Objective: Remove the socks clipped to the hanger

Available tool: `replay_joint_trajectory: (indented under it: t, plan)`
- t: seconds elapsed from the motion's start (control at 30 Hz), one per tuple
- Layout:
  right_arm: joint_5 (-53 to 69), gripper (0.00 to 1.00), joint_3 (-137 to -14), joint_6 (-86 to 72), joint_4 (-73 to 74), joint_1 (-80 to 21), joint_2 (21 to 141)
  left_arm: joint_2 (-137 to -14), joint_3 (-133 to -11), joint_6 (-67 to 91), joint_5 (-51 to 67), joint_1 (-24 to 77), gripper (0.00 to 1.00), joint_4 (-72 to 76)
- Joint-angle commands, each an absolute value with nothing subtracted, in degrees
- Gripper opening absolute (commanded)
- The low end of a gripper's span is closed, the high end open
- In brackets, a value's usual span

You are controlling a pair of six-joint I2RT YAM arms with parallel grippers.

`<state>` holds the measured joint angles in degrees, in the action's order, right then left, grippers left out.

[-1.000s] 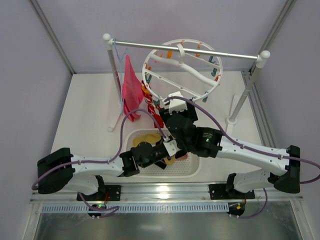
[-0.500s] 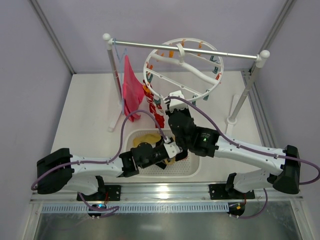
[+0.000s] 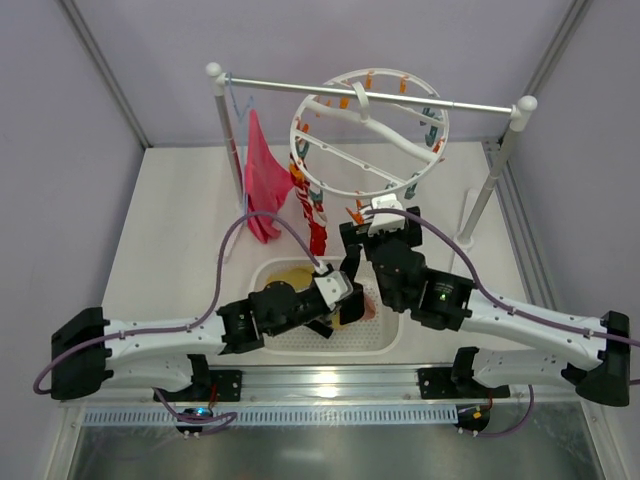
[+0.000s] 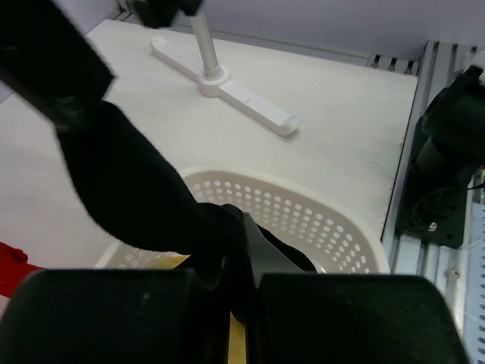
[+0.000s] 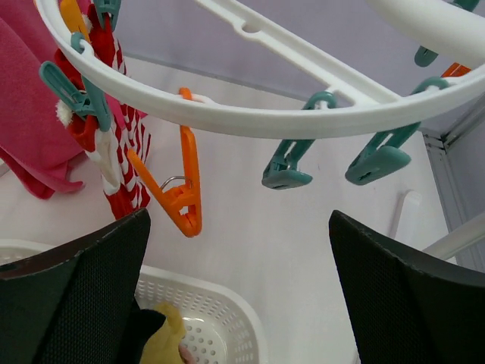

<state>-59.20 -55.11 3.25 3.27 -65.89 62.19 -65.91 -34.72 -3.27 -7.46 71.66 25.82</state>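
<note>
The white ring hanger point(image 3: 368, 135) hangs from the rail, and its rim point(image 5: 250, 114) crosses the top of the right wrist view. A red-and-white striped sock point(image 3: 315, 215) point(image 5: 114, 152) stays clipped at its left side. My right gripper point(image 3: 366, 232) point(image 5: 239, 227) is open and empty just below the ring, near an empty orange clip point(image 5: 186, 197) and teal clips point(image 5: 288, 171). My left gripper point(image 3: 343, 298) point(image 4: 241, 250) is shut on a black sock point(image 4: 121, 182) over the white basket point(image 4: 326, 227). A mustard yellow sock point(image 3: 290, 272) point(image 5: 163, 341) lies in the basket.
A white-posted rack with a metal rail point(image 3: 370, 95) carries the hanger and a magenta-pink cloth point(image 3: 265, 180) at its left. The rack's foot point(image 3: 468, 215) point(image 4: 227, 87) lies on the table right of the basket point(image 3: 380, 335). Frame rails border the table.
My right gripper has shifted slightly right just under the ring, and its jaws now stand wide open. The ring has swung slightly. My left gripper still holds the black sock.
</note>
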Motion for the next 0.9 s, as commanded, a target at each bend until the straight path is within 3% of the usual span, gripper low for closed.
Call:
replay_joint_trajectory:
  t: [0.0, 0.23, 0.67, 0.73, 0.77, 0.87]
  plan:
    - [-58.01, 1.0, -52.31, 2.11, -1.58, -66.09, 57.84, -59.25, -36.92, 2.37, -7.38, 71.89, 0.0, 20.49]
    - [-58.53, 1.0, -46.41, 0.88, -3.95, -66.09, 52.3, -52.73, -34.28, 5.27, -10.72, 71.81, 0.0, 18.28]
    - [-59.41, 1.0, -34.72, 0.09, -7.12, -66.09, 36.92, -65.38, -28.92, 10.28, -17.66, 73.82, 0.02, 24.08]
    - [-59.59, 1.0, -33.32, 0.09, -7.56, -66.09, 35.25, -67.31, -29.7, 10.63, -19.93, 74.44, 0.17, 23.21]
    - [-59.59, 1.0, -32.88, 0.09, -8.08, -66.01, 33.94, -68.11, -30.06, 10.72, -20.73, 75.14, 0.44, 22.33]
    - [-59.77, 1.0, -31.64, 0.09, -8.79, -66.09, 32.26, -70.22, -31.55, 10.81, -24.59, 76.72, 0.65, 19.96]
